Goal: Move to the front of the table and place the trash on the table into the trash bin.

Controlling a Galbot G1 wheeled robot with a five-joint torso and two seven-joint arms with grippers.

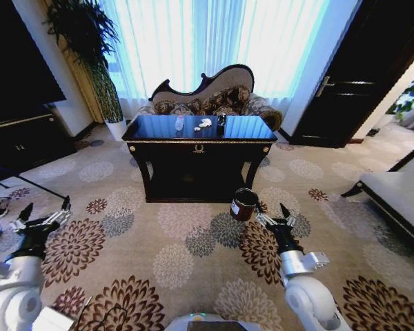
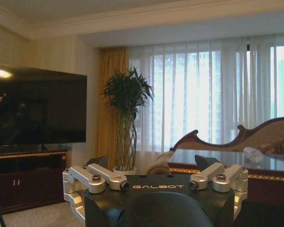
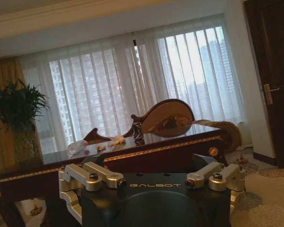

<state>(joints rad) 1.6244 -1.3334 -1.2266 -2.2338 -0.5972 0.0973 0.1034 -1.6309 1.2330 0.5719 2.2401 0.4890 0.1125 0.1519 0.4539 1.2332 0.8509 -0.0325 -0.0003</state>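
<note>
We see both the left gripper (image 1: 47, 209) and right gripper (image 1: 274, 213) spread open, empty, short of the table (image 1: 199, 140).

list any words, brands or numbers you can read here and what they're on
"GALBOT" in pale letters on the black housing of the left gripper, seen in its wrist view.
"GALBOT" likewise on the black housing of the right gripper, in its wrist view.
The white label on the small black cylindrical trash bin carries print too small to read.
Nothing else carries readable text.
</note>
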